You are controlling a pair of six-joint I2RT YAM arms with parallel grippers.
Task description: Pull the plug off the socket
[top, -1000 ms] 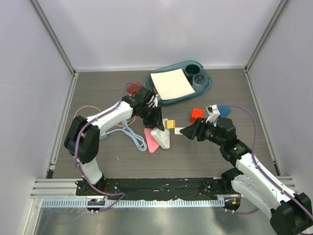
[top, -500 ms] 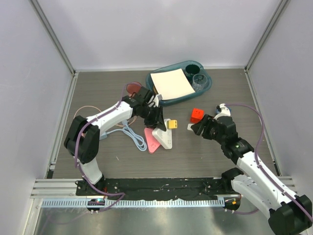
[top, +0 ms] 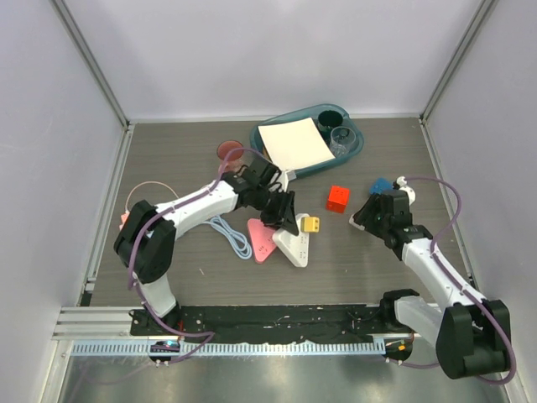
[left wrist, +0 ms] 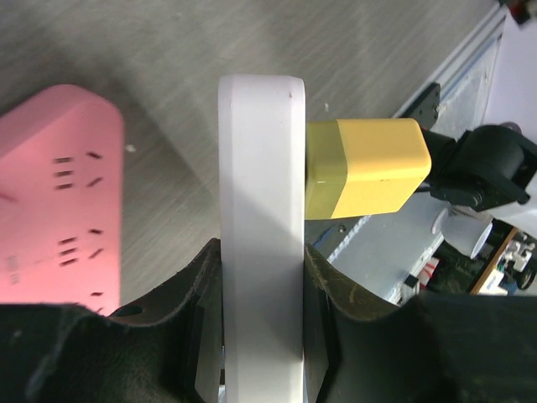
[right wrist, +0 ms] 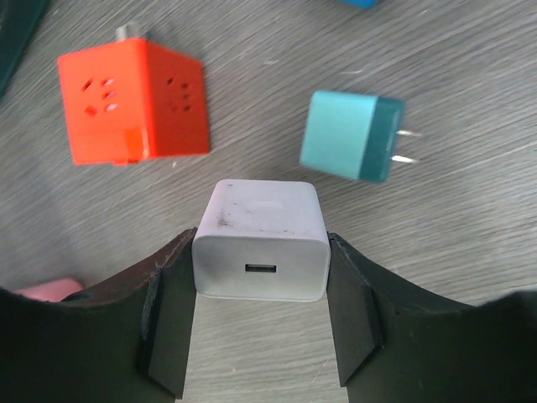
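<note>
A small pink plug (top: 124, 220) with a thin pink cord (top: 144, 186) shows at the far left by my left arm's elbow. The pale-blue socket strip is hidden under that arm; only its thick pale-blue cord (top: 228, 235) shows. My left gripper (top: 285, 220) is shut on the edge of a white triangular board (left wrist: 260, 210), which has a yellow adapter (left wrist: 369, 168) stuck in it. My right gripper (top: 369, 214) is shut on a white USB charger cube (right wrist: 260, 231), held apart from the board, just over the table.
A flat pink triangle (top: 262, 238) lies beside the board. A red cube (right wrist: 134, 101) and a teal cube (right wrist: 348, 134) sit just ahead of my right gripper. A teal tray (top: 352, 151) with white paper (top: 292, 144) stands at the back. A red-brown glass cup stands left of it.
My right gripper drew back to the right from the white board with the white charger. My left gripper shifted the board and yellow adapter right and nearer. The pink plug came into view.
</note>
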